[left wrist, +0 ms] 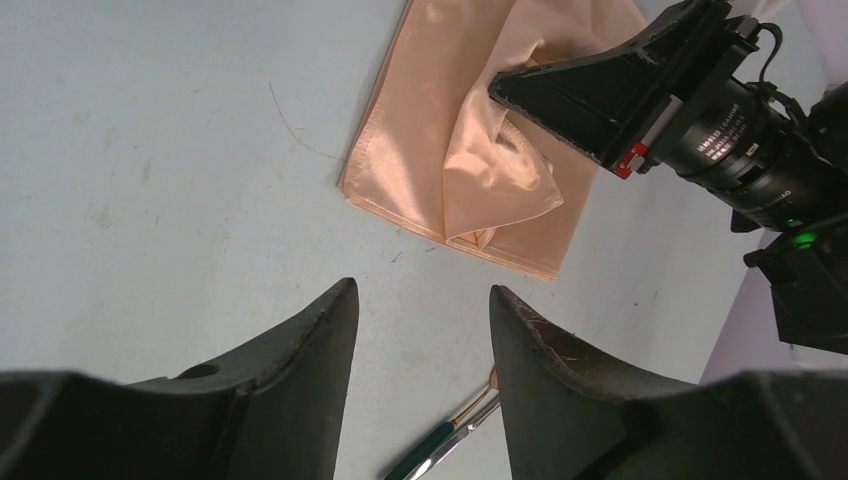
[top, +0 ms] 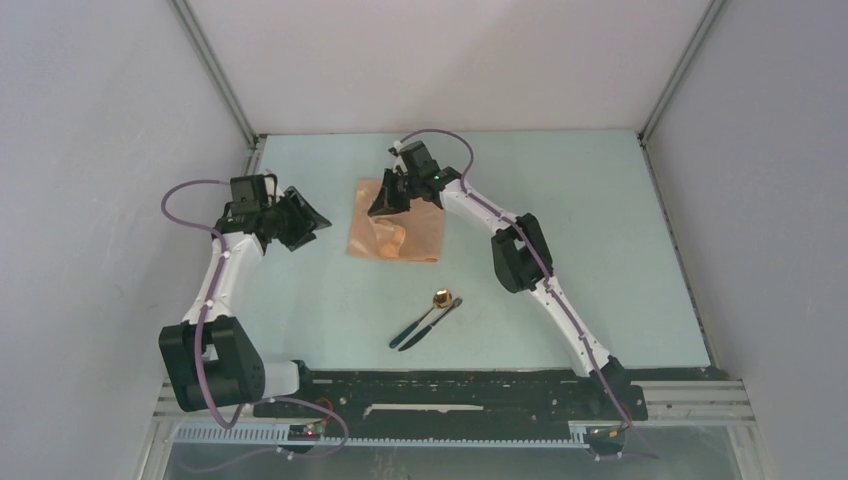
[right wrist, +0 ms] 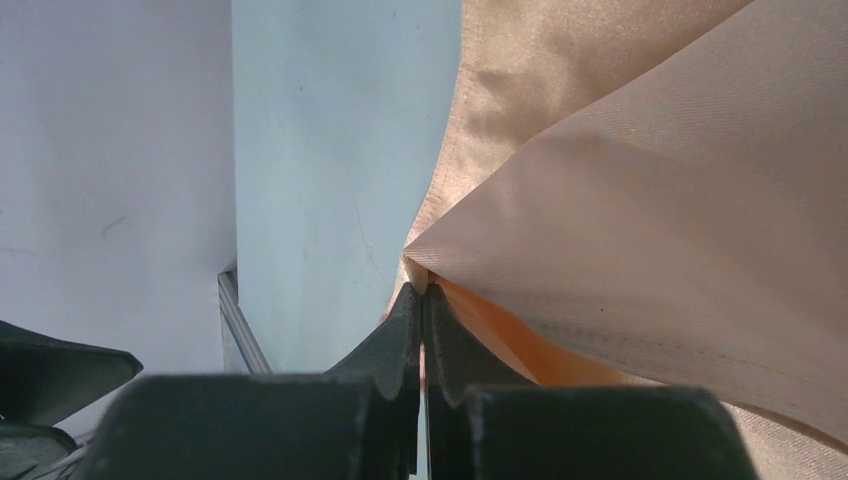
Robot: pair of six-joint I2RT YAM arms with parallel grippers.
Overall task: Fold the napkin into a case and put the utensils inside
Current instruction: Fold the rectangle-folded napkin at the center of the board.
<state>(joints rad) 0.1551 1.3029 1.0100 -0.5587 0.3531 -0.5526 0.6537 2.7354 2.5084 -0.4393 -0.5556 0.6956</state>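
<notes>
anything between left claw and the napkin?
Nothing. Only bare table lies between the open left claw and the napkin, clearest in the left wrist view.

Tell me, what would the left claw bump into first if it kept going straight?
Probably the napkin, as the left gripper tilts down. Depth is unclear.

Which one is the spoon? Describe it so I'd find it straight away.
On the pale blue table, look nearer the arm bases than the peach napkin. Two slim dark utensils lie together; the spoon alone has a gold bowl.
</notes>
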